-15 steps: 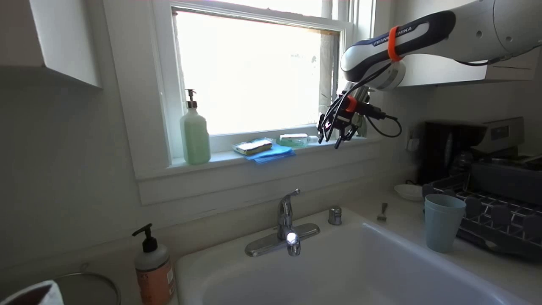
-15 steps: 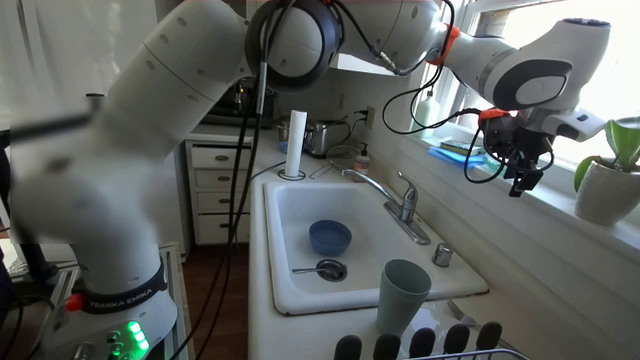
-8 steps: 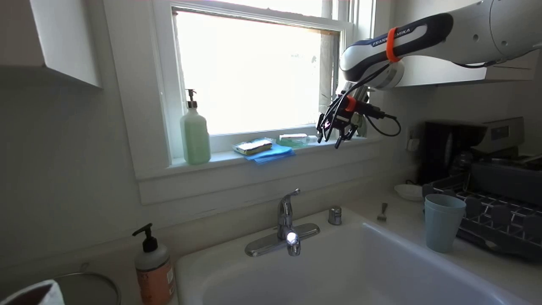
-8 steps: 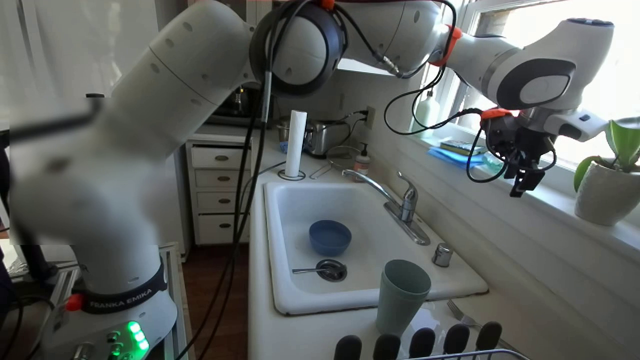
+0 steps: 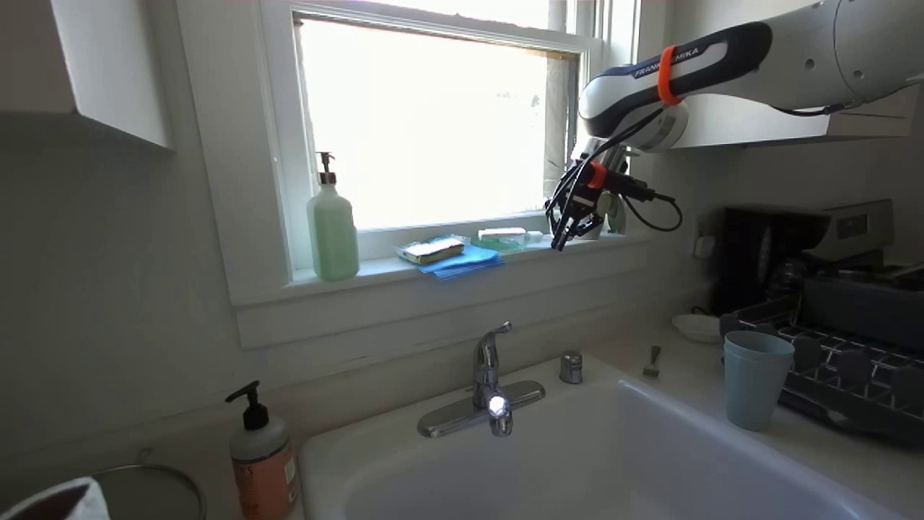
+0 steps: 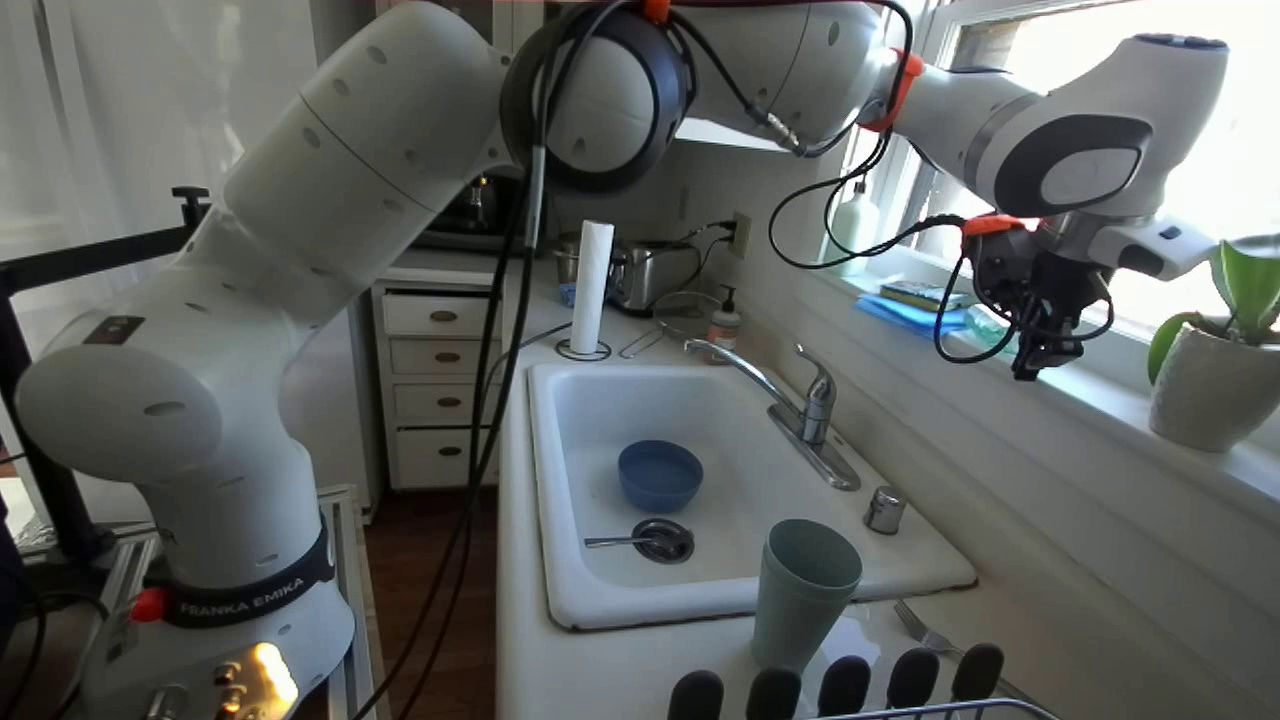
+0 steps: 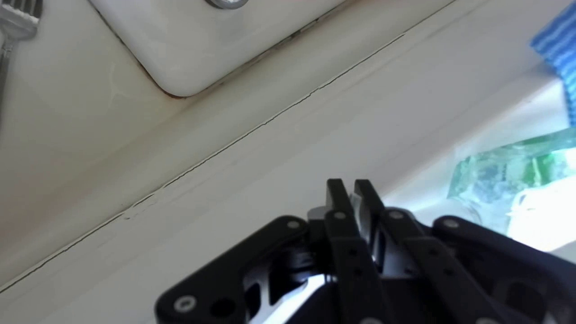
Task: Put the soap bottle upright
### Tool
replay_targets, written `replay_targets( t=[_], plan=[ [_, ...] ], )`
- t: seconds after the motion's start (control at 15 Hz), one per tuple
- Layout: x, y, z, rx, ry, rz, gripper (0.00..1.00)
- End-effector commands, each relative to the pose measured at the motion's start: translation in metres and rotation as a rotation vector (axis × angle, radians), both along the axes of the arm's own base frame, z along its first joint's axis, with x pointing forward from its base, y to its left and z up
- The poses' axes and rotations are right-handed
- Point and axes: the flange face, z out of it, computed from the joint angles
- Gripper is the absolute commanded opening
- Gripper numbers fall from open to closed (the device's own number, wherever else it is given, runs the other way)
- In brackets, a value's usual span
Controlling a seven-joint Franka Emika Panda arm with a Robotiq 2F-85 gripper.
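You had a green pump bottle (image 5: 333, 235), a sponge (image 5: 432, 251) on a blue cloth (image 5: 465, 264) and a potted plant (image 6: 1215, 370) along the windowsill (image 5: 382, 267); below, a blue bowl (image 6: 660, 476) sat in the white sink (image 6: 600, 410).

soap bottle (image 5: 503, 240): clear glossy plastic | faucet (image 5: 486, 367): polished metal | sink (image 6: 660, 606): smooth, glossy | cloth (image 7: 560, 56): ribbed

The place is recognised as a kitchen by the white sink (image 6: 650, 596), fitted with a chrome faucet (image 6: 818, 402) and set into a counter (image 6: 630, 670). A blue bowl (image 6: 660, 475) is held inside; a dish rack (image 5: 855, 365), a cup (image 5: 755, 383) and a fork (image 7: 19, 27) are placed near one end. Past the opposite end, a paper roll (image 6: 592, 292) and a toaster (image 6: 648, 276) are seen, and the sink is overlooked by a window (image 5: 426, 123)
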Motion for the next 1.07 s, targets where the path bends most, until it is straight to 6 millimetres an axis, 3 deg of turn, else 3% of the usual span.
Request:
replay_targets(
  t=[0.0,0.33,0.6,1.0],
  plan=[
    [0.003,-0.002,0.004,0.003,0.0,0.005,0.0],
    [0.002,-0.002,0.009,-0.012,0.005,0.007,0.01],
    [-0.002,0.001,0.033,-0.083,0.01,0.009,0.01],
    [-0.004,0.011,0.072,-0.355,0.092,0.011,0.01]
  ],
)
